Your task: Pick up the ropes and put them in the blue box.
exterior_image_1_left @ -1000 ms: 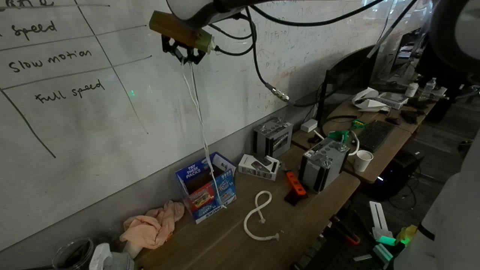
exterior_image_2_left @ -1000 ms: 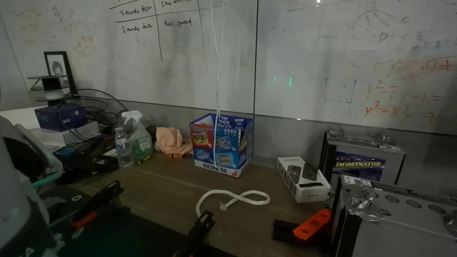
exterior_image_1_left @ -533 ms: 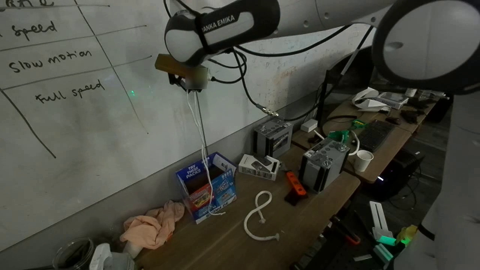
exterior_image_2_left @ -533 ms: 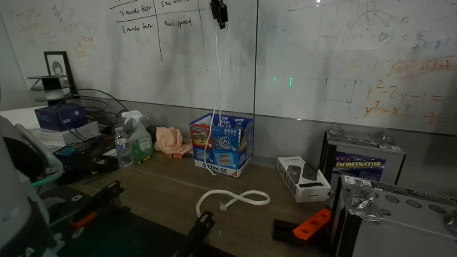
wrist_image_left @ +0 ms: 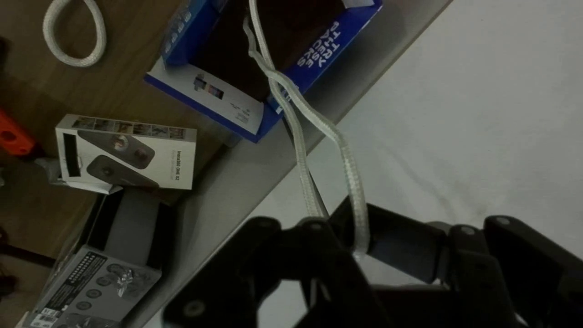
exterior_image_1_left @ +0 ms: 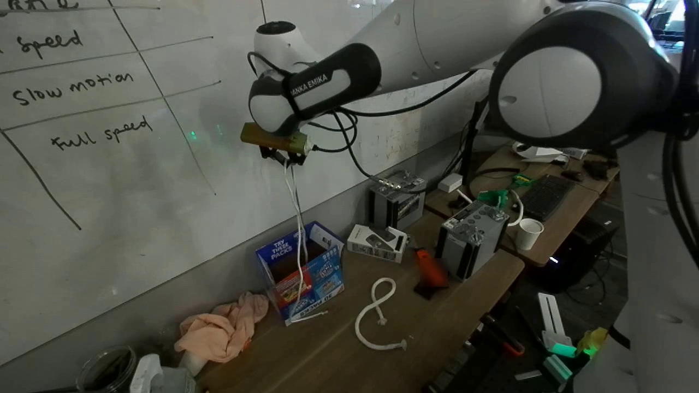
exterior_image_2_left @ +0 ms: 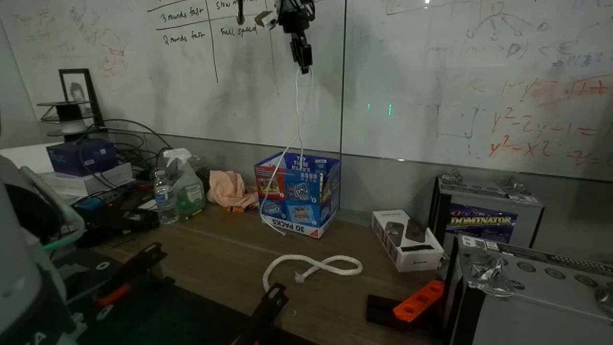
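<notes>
Lower than a second ago, the black two-fingered gripper [exterior_image_1_left: 289, 161] has come down in front of the whiteboard [exterior_image_1_left: 136, 229], and the thin white braided cord [wrist_image_left: 316, 117] beneath it has sunk with it. The gripper's jaws stand narrow, pinched on the cord, which hangs in two strands. One strand drops into the open-topped blue rectangular box [exterior_image_2_left: 304, 201] with red and white print; the other falls outside, bowing left across the near face, its tip just beside the near bottom edge. In an exterior view a thicker white rope [exterior_image_2_left: 317, 264] lies in a loose loop on the brown wooden table [exterior_image_2_left: 220, 254], nearer than the box and apart from it. Left of the box sits a crumpled pinkish-beige cloth [exterior_image_1_left: 224, 327], and right of it a white rectangular carton [exterior_image_1_left: 371, 246], in both exterior views.
</notes>
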You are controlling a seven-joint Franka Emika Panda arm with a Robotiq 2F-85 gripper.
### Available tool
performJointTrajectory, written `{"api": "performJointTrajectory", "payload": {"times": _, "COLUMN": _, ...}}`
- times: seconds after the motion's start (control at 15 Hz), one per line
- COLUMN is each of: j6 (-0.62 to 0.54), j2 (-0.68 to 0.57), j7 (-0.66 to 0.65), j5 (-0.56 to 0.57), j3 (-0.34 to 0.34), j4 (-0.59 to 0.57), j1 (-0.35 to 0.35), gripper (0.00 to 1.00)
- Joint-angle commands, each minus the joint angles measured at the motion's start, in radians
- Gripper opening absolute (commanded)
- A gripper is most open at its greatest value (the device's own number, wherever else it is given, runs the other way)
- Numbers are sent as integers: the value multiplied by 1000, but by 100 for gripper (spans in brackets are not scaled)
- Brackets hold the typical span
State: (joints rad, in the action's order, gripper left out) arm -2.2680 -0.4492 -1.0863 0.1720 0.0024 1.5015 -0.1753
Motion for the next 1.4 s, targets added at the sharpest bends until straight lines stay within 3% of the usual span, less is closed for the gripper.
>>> {"api": "performJointTrajectory", "payload": {"times": 0.0, "j6": -8, "j2": -33, "j7": 14, "j5": -17, "j3": -16, "j4": 14, "j1": -7, "gripper": 3}}
{"api": "performJointTrajectory", "payload": {"times": 0.53, "j6": 2, "j2": -119, "j7": 18, "j5": -31, "j3": -26, "j4": 1, "j1": -7, "gripper": 3}}
{"api": "performJointTrajectory", "payload": {"times": 0.6, "j6": 5, "j2": -126, "j7": 17, "j5": -29, "j3": -29, "j4": 0, "j1": -9, "gripper": 28}}
{"api": "performJointTrajectory", "payload": {"times": 0.73, "j6": 13, "j2": -140, "j7": 28, "j5": -38, "j3": -25, "j4": -7, "j1": -5, "gripper": 33}}
{"api": "performJointTrajectory", "payload": {"times": 1.13, "j6": 25, "j2": -160, "j7": 35, "j5": -52, "j3": -27, "j4": -15, "j1": -4, "gripper": 78}}
{"api": "performJointTrajectory", "payload": {"times": 1.33, "j6": 55, "j2": -121, "j7": 81, "j5": -68, "j3": -17, "j4": 37, "j1": 6, "gripper": 99}}
